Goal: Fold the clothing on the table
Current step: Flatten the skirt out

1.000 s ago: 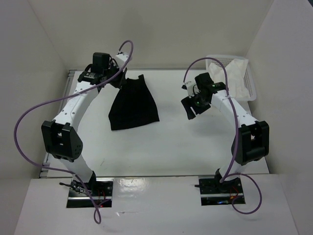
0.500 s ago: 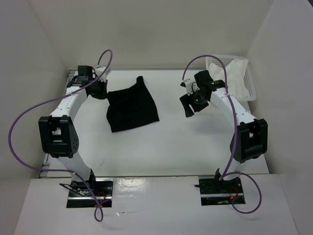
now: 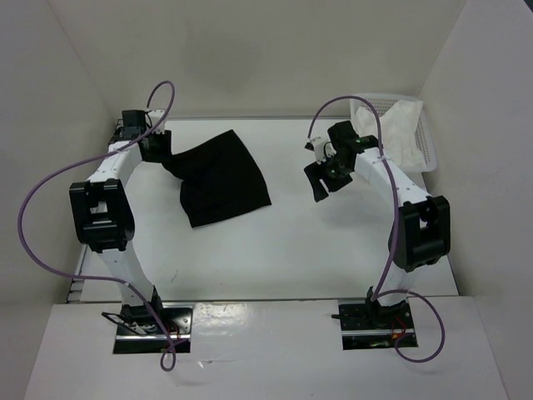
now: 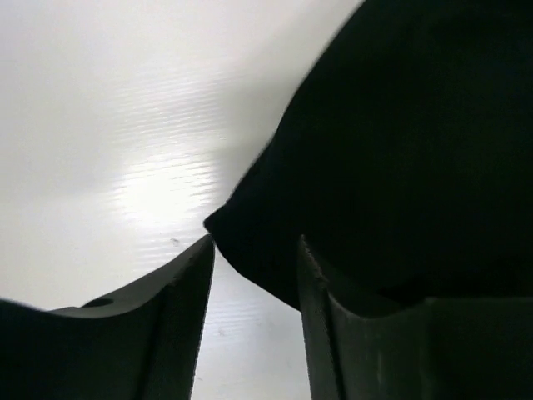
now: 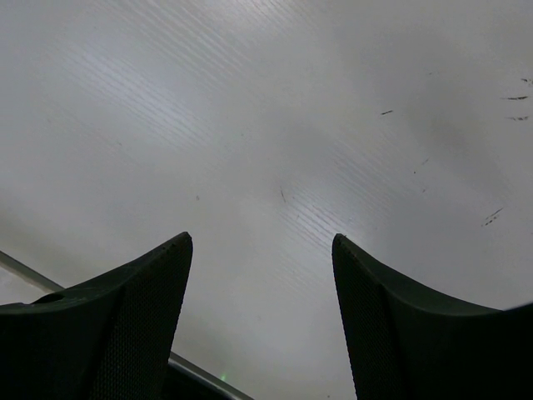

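The black clothing lies on the white table, left of the middle, with one corner drawn out toward the far left. My left gripper sits at that corner. In the left wrist view its jaws stand apart, so the left gripper is open. The clothing has its corner lying loose between the tips and passing behind the right finger. My right gripper hovers to the right of the garment, apart from it. The right wrist view shows the right gripper open over bare table.
A white mesh basket with a white cloth in it stands at the far right corner, behind the right arm. White walls enclose the table at the back and on both sides. A metal rail runs along the left edge.
The left arm has swung left toward the far left corner, pulling the garment's corner out with it. Its jaws have come apart from a shut grip. The right arm has barely moved.
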`<state>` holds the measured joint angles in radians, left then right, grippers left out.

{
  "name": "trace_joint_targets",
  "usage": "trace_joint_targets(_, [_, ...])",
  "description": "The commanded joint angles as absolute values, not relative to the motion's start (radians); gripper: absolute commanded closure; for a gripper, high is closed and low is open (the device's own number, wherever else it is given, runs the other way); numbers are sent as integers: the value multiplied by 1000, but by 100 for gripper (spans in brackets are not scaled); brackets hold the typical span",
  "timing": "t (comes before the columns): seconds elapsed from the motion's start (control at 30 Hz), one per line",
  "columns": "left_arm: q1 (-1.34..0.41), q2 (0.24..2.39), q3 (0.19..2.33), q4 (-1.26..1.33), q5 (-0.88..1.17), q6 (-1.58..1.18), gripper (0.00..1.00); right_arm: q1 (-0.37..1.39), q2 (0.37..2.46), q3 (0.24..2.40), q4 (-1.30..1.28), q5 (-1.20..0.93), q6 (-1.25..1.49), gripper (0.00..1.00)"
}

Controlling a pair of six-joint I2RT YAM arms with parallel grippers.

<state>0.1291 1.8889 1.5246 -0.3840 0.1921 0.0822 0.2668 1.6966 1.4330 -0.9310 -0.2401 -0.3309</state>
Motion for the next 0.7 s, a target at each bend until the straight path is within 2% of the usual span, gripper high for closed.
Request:
trace_joint_targets(0.0, [147, 1946, 1607, -333, 94, 0, 40, 285, 1707, 1488, -934, -223, -337, 28])
trace_joint_targets(0.07, [198, 1957, 1649, -356, 103, -46, 24, 295, 1707, 1500, -934, -210, -327, 28])
trace_joint_targets(0.1, [213, 1957, 1675, -374, 115, -55, 21, 322, 1718, 1500, -934, -190, -327, 28])
trace_joint_targets(0.13, [241, 1927, 1675, -396, 155, -55, 12, 354, 1730, 1528, -934, -166, -316, 28])
trace_joint_targets(0.23, [274, 1826, 1661, -437, 218, -35, 0, 451, 1761, 1574, -934, -112, -316, 28])
trace_joint_targets(0.43, [308, 1548, 1497, -567, 344, 40, 0, 647, 1899, 1707, -852, -64, -298, 26])
trace_joint_targets(0.67, [365, 1324, 1332, -656, 333, 51, 0, 676, 2118, 1929, -744, -112, -264, 19])
